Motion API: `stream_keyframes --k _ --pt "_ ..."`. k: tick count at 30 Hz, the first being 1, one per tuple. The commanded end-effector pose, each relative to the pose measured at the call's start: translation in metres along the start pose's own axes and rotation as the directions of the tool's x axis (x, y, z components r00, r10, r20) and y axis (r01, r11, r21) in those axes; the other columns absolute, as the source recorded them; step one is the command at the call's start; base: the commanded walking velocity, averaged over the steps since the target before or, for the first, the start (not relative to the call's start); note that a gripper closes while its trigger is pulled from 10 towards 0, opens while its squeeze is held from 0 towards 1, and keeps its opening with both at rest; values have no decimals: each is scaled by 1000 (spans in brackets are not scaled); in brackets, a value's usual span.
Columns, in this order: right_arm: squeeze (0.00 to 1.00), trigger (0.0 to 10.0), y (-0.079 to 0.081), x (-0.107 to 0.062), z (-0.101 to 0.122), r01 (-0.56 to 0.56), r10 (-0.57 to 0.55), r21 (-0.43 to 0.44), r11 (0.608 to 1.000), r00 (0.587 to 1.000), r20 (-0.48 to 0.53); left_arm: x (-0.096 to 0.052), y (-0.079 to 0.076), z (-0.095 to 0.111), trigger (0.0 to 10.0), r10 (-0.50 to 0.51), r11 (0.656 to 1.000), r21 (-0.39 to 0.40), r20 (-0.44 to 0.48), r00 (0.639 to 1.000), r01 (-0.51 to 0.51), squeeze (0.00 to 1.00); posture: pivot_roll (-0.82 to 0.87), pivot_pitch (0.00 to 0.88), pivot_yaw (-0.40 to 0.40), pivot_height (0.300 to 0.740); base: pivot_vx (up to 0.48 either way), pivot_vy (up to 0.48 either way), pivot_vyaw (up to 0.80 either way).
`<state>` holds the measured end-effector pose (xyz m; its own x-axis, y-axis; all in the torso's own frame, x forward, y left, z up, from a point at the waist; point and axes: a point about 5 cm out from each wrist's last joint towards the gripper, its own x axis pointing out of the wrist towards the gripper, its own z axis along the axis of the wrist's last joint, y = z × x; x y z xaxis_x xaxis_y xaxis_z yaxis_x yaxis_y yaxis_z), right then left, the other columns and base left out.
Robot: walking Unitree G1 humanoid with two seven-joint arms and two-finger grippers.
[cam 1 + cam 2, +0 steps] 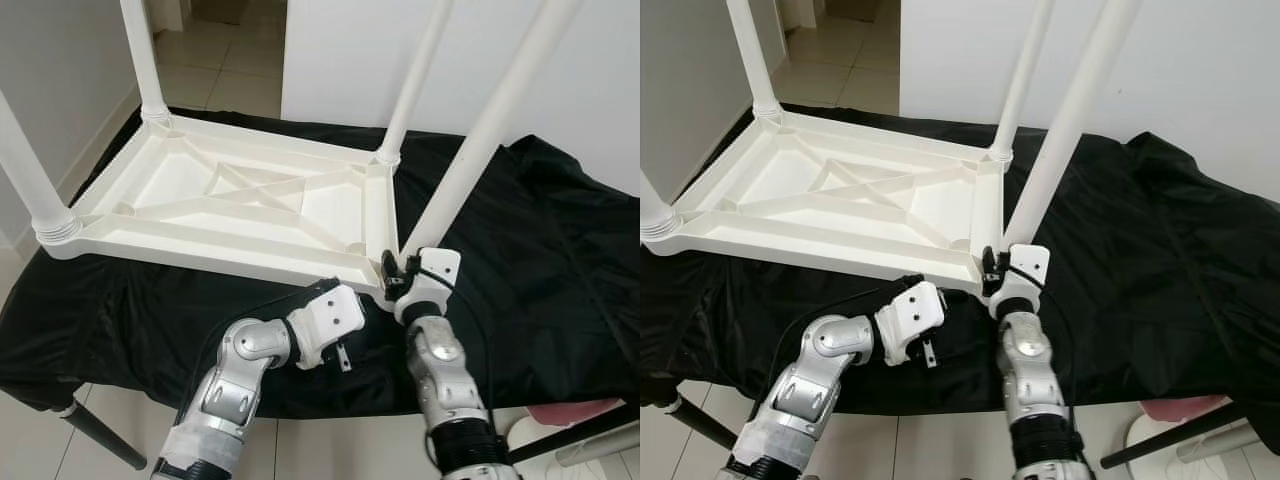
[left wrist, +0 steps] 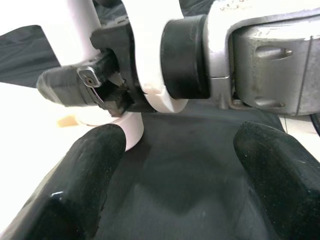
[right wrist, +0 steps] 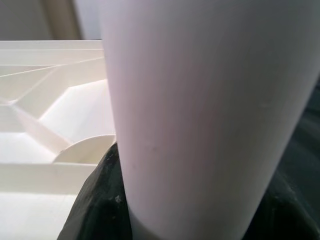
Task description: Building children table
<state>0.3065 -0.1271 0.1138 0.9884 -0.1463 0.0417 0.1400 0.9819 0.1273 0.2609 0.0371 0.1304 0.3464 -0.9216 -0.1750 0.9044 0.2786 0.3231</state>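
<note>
White plastic table (image 1: 240,200), upturned on black cloth (image 1: 540,260); right gripper (image 1: 398,272) pinches near-right leg (image 1: 490,130); left gripper (image 2: 175,175) spread, lower centre.

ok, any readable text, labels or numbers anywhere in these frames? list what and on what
None readable. The white tabletop and its legs are plain, the black cloth is unprinted, and the right gripper and left gripper carry no legible markings.

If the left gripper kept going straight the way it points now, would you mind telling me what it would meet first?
Most likely the right gripper clamped on the base of the tilted white table leg; the left gripper faces it across bare black cloth, jaws open. Depth is uncertain.
</note>
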Motion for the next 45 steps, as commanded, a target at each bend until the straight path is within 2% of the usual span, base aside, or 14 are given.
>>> stream_keyframes --k 1,13,14,15,21,25,28,29,30,31,36,37,40,45 --pt "0 10000 -8 -3 1 128 -128 1 992 992 -1 -1 7 -4 10000 205 979 1 -20 979 -205 0 8 0 -118 740 0 0 0" --pt "0 10000 -6 -5 2 132 -133 -28 991 991 -19 -3 8 -5 10000 214 977 1 -24 977 -214 0 12 0 -117 740 0 0 0" --pt "51 10000 -4 -6 4 109 -109 -15 994 994 -5 -4 8 -5 10000 214 977 1 -25 977 -214 0 12 0 -116 740 0 0 0" --pt "1000 10000 -3 -7 6 68 -68 5 998 998 -2 -3 8 -5 10000 213 977 1 -24 977 -213 0 11 0 -116 740 0 0 0" --pt "1000 10000 -4 -9 10 0 -1 23 1000 1000 28 -3 7 -5 10000 212 977 1 -25 977 -212 0 10 0 -116 740 0 0 0" --pt "1000 10000 -12 -10 13 -39 41 -28 999 998 52 -3 7 -5 10000 213 977 1 -25 977 -213 0 10 0 -114 740 0 0 0" --pt "1000 10000 -20 -12 14 -74 75 -25 997 995 62 -3 8 -5 10000 213 977 3 -26 977 -213 0 7 0 -115 740 0 0 0" --pt "584 10000 -21 -13 14 -88 89 -24 996 994 64 -3 8 -5 10000 213 977 3 -26 977 -213 0 7 0 -115 740 0 0 0" --pt "584 10000 -21 -13 14 -88 89 -24 996 994 64 -3 8 -5 10000 213 977 3 -26 977 -213 0 7 0 -115 740 0 0 0" --pt "0 10000 -26 -15 14 -153 155 -22 988 985 73 -3 8 -5 10000 214 977 4 -26 976 -214 0 4 0 -114 740 0 0 0" --pt "0 10000 -36 -19 13 -242 243 -28 970 967 77 -3 8 -5 10000 212 977 6 -27 977 -212 0 2 0 -114 740 0 0 0" --pt "0 10000 -45 -17 13 -264 267 -45 964 961 74 -3 8 -6 10000 211 977 8 -29 977 -211 0 -1 0 -111 740 0 0 0" --pt "0 10000 -50 -15 12 -293 296 -56 954 953 67 -3 8 -6 10000 211 978 8 -29 977 -210 0 -1 0 -110 740 0 0 0" --pt "0 10000 -64 -5 16 -397 403 -106 912 914 50 -1 9 1 10000 205 979 -6 2 979 -205 0 -4 0 -99 740 0 0 0"
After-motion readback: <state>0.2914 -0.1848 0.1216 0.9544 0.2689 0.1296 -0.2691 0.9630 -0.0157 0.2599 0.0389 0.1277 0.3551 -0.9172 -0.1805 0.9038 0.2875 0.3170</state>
